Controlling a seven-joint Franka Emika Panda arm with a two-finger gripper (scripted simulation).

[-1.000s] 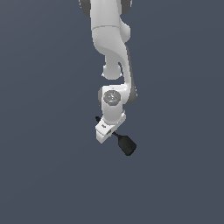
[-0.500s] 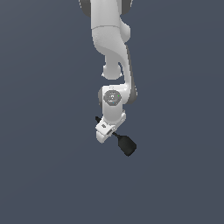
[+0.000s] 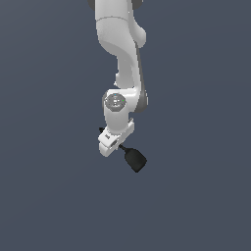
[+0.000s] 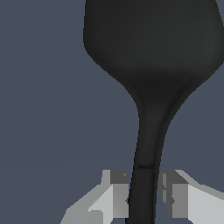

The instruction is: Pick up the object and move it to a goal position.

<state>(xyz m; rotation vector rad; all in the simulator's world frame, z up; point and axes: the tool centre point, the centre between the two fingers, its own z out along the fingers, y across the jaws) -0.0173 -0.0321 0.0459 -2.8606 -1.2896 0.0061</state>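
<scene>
Object (image 3: pixel 134 159), a small matte black piece, is hanging in the grip of the white hand (image 3: pixel 113 143) at the lower end of the Panda arm (image 3: pixel 119 46), which is reaching down from the top of the exterior view against a plain grey-blue backdrop. Its rounded, blocky head is jutting out below the hand and toward the exterior view's right, joined to the hand by a thin stem, while a small black tip is showing on the hand's opposite side, toward the exterior view's left. In the wrist view the object (image 4: pixel 151 65) is filling most of the picture: a broad, dark, softly shaded head is narrowing through curved shoulders into a slim, slightly bent stem, with a faint line crossing the stem just above the fingers. That stem is running straight down between the two pale grey fingers (image 4: pixel 117 192), with the hand (image 4: pixel 144 194) standing narrowly closed around it, one finger touching or nearly touching each side of the stem. The stem is looking about as wide as either finger's tip. No surface is showing beneath the object in either view, only the even grey-blue background.
</scene>
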